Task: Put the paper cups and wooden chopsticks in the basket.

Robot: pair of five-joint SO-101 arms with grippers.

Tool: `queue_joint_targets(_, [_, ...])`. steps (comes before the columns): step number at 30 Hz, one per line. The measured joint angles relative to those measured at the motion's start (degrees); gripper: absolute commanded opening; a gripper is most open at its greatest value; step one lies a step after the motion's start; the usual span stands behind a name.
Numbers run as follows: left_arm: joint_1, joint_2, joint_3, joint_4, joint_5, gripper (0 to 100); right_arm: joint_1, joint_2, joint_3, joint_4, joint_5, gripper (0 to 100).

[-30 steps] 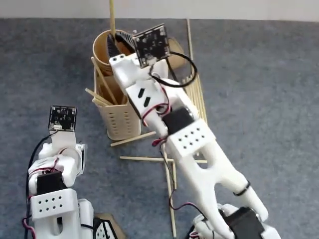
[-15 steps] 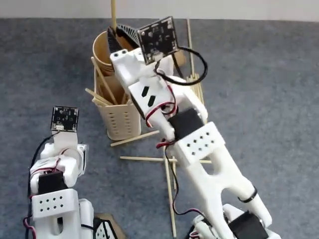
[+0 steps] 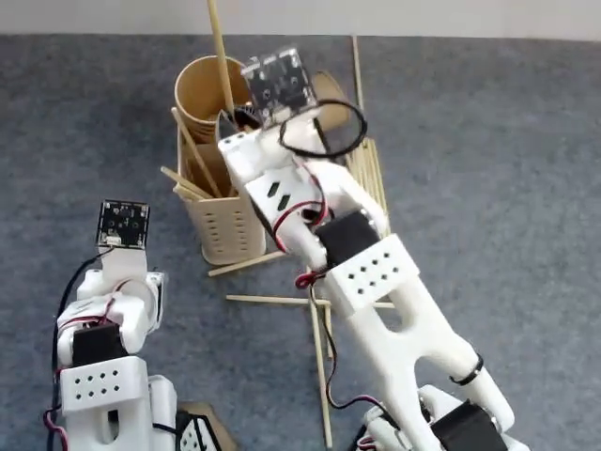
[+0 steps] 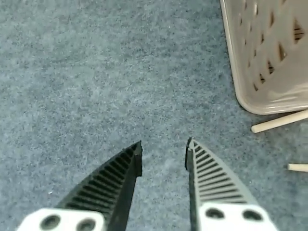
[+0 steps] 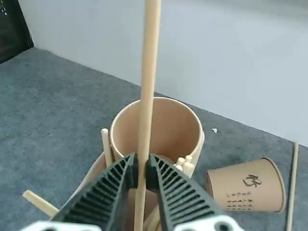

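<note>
- Right gripper [image 5: 140, 162]: I log the jaws clamped together on a wooden chopstick [image 5: 149, 72]. It is held close to upright, with most of its length above the jaws.
- In the high view, that chopstick crosses the mouth of the upright paper cup [image 3: 202, 89] in the upper centre of the frame. I cannot confirm where its lower end rests.
- The upright paper cup stands at the upper end of the basket [image 3: 230, 235], mouth open to the camera.
- Second paper cup [image 5: 245, 185]: lying on its side on the grey mat [image 3: 488, 188], near the upright one, at the lower right of the right wrist frame.
- Several sticks [image 3: 188, 150] lean out of the basket on its left side.
- Loose chopsticks [image 3: 319, 376] lie on the mat below and to the right of the basket, some crossing one another. One stick end [image 4: 279, 122] lies just beside the basket's corner.
- Left gripper [image 4: 164, 144]: jaws apart, with only mat between them. It points down at the mat in the lower left of the high view, apart from the basket.
</note>
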Motion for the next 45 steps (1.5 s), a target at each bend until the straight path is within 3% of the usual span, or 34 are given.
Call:
queue_joint_targets(3, [0.0,0.0,0.0,0.0,0.0,16,0.18,0.0,3.34,-3.87,0.0,31.6])
queue_joint_targets(6, [0.0,0.0,0.0,0.0,0.0,16,1.76,-1.23,3.34,-2.73,0.0,35.0])
queue_joint_targets(12, [0.0,0.0,0.0,0.0,0.0,16,9.05,-14.95,3.34,8.79,0.0,23.5])
queue_joint_targets(17, [0.0,0.0,0.0,0.0,0.0,16,23.12,-27.6,5.98,21.98,0.0,5.0])
queue_joint_targets(19, [0.0,0.0,0.0,0.0,0.0,16,26.2,-26.9,8.97,24.53,0.26,4.0])
queue_joint_targets(24, [0.0,0.0,0.0,0.0,0.0,16,27.87,-13.45,13.89,31.03,9.49,10.4])
queue_joint_targets(30, [0.0,0.0,0.0,0.0,-0.18,16,30.07,8.26,9.76,32.0,15.03,23.7])
queue_joint_targets(35, [0.0,-0.09,0.62,0.0,-0.18,16,29.89,20.84,2.81,32.0,17.49,24.2])
queue_joint_targets(45, [0.0,-0.09,0.88,-0.18,-0.18,16,29.89,30.68,1.32,26.37,17.49,24.2])
